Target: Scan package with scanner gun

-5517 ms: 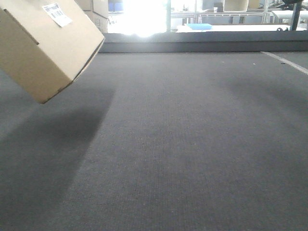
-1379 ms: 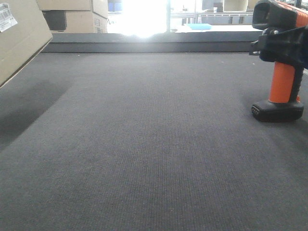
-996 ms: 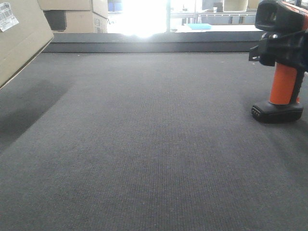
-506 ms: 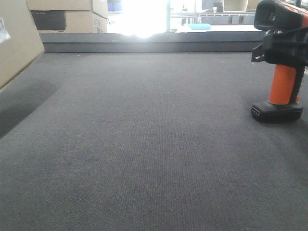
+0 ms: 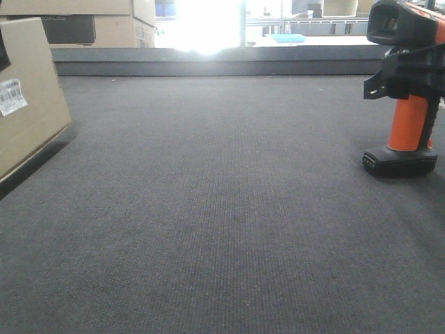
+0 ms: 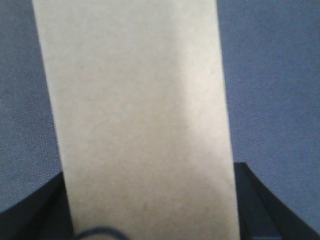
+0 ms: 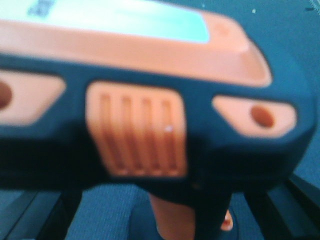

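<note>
The package, a brown cardboard box (image 5: 31, 104) with a white barcode label (image 5: 12, 96), is held at the far left just above the grey mat. In the left wrist view it (image 6: 135, 100) fills the middle of the frame. My left gripper (image 6: 147, 200) has its dark fingers (image 6: 50, 205) against both sides of the box. The orange and black scanner gun (image 5: 410, 118) stands upright on its base at the far right. My right gripper (image 5: 407, 76) straddles its neck. In the right wrist view the scanner head (image 7: 135, 115) is close and blurred, with the jaws wide apart on either side of the handle (image 7: 175, 220).
A grey carpet-like mat (image 5: 222, 209) covers the table, with a raised dark ledge (image 5: 222, 66) along the far edge. More cardboard boxes (image 5: 104, 21) stand behind the ledge at the back left. Bright glare fills the back centre.
The package has come down from a tilted, raised pose and moved left to just above the mat. The scanner has come into view at the right and stays standing.
</note>
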Controlling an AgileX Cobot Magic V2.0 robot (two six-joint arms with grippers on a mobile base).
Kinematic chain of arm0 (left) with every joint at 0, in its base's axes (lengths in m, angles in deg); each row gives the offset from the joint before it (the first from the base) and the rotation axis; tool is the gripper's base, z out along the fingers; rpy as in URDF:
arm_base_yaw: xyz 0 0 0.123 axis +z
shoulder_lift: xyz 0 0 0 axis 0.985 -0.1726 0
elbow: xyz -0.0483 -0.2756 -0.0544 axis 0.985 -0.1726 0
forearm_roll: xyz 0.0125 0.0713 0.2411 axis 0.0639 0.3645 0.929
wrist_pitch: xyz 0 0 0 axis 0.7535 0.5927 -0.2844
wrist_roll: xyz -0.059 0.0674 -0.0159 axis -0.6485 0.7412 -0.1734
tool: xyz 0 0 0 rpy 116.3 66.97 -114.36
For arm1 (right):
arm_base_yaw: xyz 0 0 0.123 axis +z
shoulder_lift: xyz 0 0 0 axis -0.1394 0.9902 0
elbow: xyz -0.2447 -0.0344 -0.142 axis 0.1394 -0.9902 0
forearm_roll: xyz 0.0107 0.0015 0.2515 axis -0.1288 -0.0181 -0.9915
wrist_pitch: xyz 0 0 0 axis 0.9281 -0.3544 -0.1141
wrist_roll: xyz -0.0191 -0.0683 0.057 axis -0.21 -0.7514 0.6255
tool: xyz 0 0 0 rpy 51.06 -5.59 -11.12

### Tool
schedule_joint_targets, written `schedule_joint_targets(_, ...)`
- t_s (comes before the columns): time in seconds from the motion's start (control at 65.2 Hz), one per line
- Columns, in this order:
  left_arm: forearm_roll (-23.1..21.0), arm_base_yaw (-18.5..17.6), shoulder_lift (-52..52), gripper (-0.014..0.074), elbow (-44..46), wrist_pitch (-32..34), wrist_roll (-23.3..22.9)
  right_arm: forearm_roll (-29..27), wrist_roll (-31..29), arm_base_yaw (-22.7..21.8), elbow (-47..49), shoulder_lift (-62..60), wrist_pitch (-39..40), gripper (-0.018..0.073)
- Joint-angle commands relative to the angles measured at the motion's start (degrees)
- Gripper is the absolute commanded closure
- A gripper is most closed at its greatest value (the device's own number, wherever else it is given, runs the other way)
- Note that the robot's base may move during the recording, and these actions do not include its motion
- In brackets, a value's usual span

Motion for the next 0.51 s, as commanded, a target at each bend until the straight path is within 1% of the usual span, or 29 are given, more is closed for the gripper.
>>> schedule_joint_targets(0.0, 0.6, -0.2, 0.2, 0.0703, 0.6, 0.4, -0.4, 0.5, -0.4, -0.4, 0.0, -0.7, -0.9, -0.0009)
schedule_joint_targets(0.077, 0.7, -0.2, 0.2, 0.0661, 0.6, 0.4, -0.4, 1.1, -0.4, -0.4, 0.0, -0.7, -2.4, -0.0009)
schedule_joint_targets(0.153, 0.7, -0.2, 0.2, 0.0574, 0.6, 0.4, -0.4, 2.1, -0.4, -0.4, 0.0, -0.8, -3.2, -0.0009)
schedule_joint_targets(0.23, 0.7, -0.2, 0.2, 0.0447, 0.6, 0.4, -0.4, 2.1, -0.4, -0.4, 0.0, -1.4, -4.2, -0.0009)
schedule_joint_targets(0.261, 0.7, -0.2, 0.2, 0.0375, 0.6, 0.4, -0.4, 2.1, -0.4, -0.4, 0.0, -1.7, -4.6, -0.0009)
schedule_joint_targets(0.276, 0.7, -0.2, 0.2, 0.036, 0.6, 0.4, -0.4, 2.1, -0.4, -0.4, 0.0, -2.0, -4.7, -0.0009)
schedule_joint_targets(0.322, 0.7, -0.2, 0.2, 0.0277, 0.6, 0.4, -0.4, 2.1, -0.4, -0.4, 0.0, -2.7, -5.4, -0.0009)
schedule_joint_targets(0.337, 0.7, -0.2, 0.2, 0.0237, 0.6, 0.4, -0.4, 2.1, -0.4, -0.4, 0.0, -3.0, -5.6, -0.0009)
schedule_joint_targets(0.414, 0.7, -0.2, 0.2, 0.0118, 0.6, 0.4, -0.4, 2.1, -0.4, -0.4, 0.0, -4.5, -7.1, -0.0009)
schedule_joint_targets(0.49, 0.7, -0.2, 0.2, 0.0018, 0.6, 0.4, -0.4, 2.1, -0.4, -0.4, 0.0, -5.9, -9.1, -0.0009)
